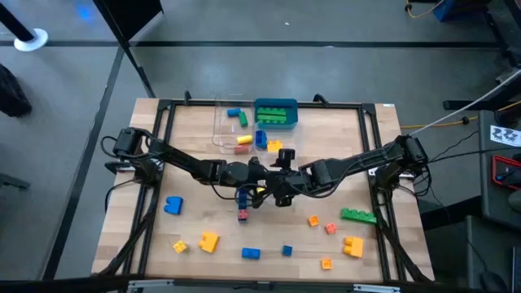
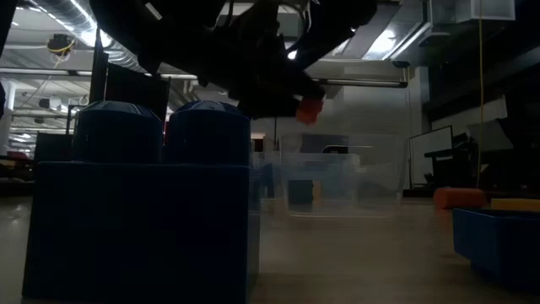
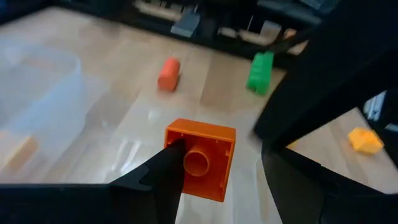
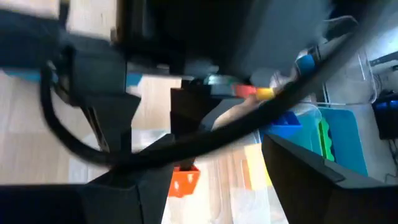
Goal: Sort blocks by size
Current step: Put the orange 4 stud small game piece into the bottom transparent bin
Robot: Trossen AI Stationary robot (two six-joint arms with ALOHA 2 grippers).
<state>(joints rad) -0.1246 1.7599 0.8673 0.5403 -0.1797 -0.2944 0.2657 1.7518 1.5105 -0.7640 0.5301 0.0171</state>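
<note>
My left gripper (image 1: 242,203) is at the table's middle, part open around a small orange-red brick (image 3: 202,158). The brick shows lifted above the table in the low view (image 2: 310,108). My right gripper (image 1: 281,194) is close beside it on the right, open and empty. In the right wrist view the brick (image 4: 185,180) hangs beyond its spread fingers. Other blocks lie loose on the table: a blue one (image 1: 173,205), yellow ones (image 1: 209,241), a long green one (image 1: 358,216) and small orange ones (image 1: 313,220). My left gripper holds the orange-red brick by one side wall (image 3: 176,155), where one finger (image 3: 163,174) lies against it. Bare wood shows between the brick and the other finger (image 3: 292,180), so I cannot see that contact. The brick is clear of the table, its hollow underside toward the wrist camera.
A clear tub (image 1: 230,126) holding a few blocks stands at the far middle, with a teal tray (image 1: 275,114) holding a green brick beside it. Blue (image 1: 260,138) and yellow (image 1: 275,146) blocks lie in front of them. A black frame (image 1: 163,163) borders the table.
</note>
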